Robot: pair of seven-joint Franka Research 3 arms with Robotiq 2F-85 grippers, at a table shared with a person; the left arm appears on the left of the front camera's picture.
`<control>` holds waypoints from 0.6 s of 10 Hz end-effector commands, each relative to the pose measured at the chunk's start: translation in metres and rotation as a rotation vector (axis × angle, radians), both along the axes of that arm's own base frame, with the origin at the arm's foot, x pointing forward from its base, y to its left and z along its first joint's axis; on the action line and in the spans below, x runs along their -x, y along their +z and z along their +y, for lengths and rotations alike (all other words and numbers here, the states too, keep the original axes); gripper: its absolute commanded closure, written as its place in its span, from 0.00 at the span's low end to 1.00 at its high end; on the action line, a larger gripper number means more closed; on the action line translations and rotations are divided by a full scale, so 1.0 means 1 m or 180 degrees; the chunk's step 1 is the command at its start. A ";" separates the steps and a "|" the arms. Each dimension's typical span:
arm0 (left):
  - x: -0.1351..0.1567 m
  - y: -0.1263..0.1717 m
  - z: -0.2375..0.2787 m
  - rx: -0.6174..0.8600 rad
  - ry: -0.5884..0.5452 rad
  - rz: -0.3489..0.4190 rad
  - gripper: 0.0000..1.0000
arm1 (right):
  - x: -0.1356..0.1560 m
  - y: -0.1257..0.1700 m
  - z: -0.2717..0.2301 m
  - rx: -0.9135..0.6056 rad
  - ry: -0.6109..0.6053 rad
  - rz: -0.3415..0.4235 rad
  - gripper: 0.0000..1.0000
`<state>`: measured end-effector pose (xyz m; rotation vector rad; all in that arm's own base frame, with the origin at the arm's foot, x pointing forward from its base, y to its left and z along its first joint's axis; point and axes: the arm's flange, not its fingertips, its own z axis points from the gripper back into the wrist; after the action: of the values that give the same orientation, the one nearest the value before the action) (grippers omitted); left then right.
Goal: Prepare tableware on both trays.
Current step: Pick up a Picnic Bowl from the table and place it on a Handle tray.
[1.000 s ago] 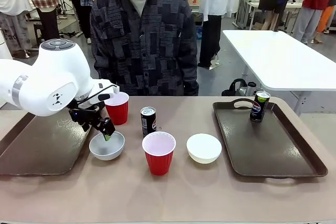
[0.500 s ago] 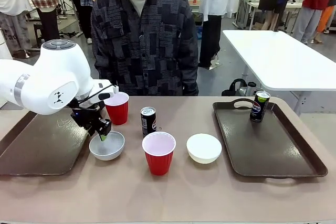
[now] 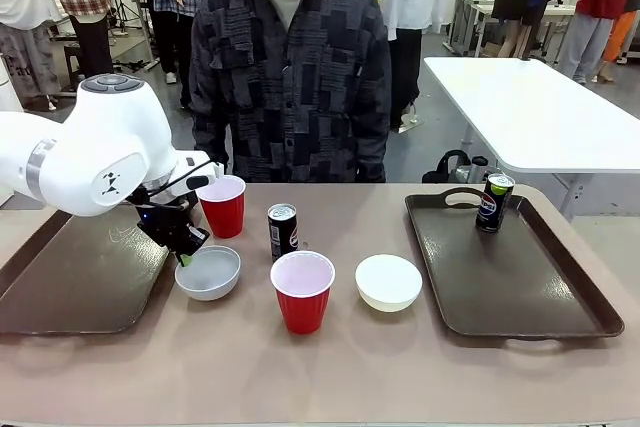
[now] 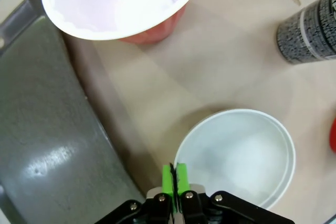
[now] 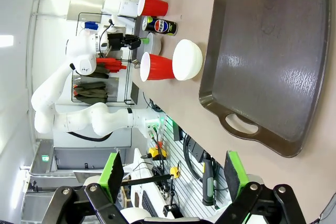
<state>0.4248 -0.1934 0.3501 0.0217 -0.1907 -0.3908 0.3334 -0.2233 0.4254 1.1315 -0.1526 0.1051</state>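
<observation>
My left gripper (image 3: pixel 183 255) is shut on the left rim of a small white bowl (image 3: pixel 210 273), its green pads (image 4: pixel 169 176) pinching the rim of that bowl (image 4: pixel 236 153) beside the left tray (image 3: pixel 70 277). Behind it stand a red cup (image 3: pixel 222 205) and a dark can (image 3: pixel 283 231). A second red cup (image 3: pixel 302 291) and a second white bowl (image 3: pixel 388 281) sit mid-table. The right tray (image 3: pixel 520 287) carries a can (image 3: pixel 494 202) at its far end. My right gripper (image 5: pixel 173 169) hangs open, well off that tray (image 5: pixel 273 61).
A person in a dark patterned shirt (image 3: pixel 290 77) stands at the far edge of the table. The tan tabletop (image 3: pixel 320 377) lies bare along the near side. A white table (image 3: pixel 540 107) stands beyond on the right.
My left gripper's fingers have shut on the bowl's rim, and the bowl has shifted slightly right and away. The person has stepped a little to the right.
</observation>
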 end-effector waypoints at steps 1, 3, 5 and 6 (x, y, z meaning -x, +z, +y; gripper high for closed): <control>-0.005 -0.001 -0.004 -0.0071 0.0160 0.0032 1.00 | 0.000 0.000 0.000 -0.0019 -0.0003 -0.0003 0.00; -0.008 0.005 -0.002 -0.0050 0.0200 0.0001 1.00 | 0.000 0.000 0.000 -0.0019 -0.0003 -0.0003 0.00; -0.002 0.016 0.003 -0.0018 0.0282 0.0102 1.00 | 0.000 0.000 0.000 -0.0019 -0.0003 -0.0003 0.00; 0.009 0.043 0.003 0.0165 0.0374 0.0163 1.00 | 0.000 0.000 0.000 -0.0019 -0.0003 -0.0003 0.00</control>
<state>0.4281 -0.1866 0.3657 0.0057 -0.1660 -0.3335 0.3335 -0.2233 0.4253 1.1315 -0.1524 0.1051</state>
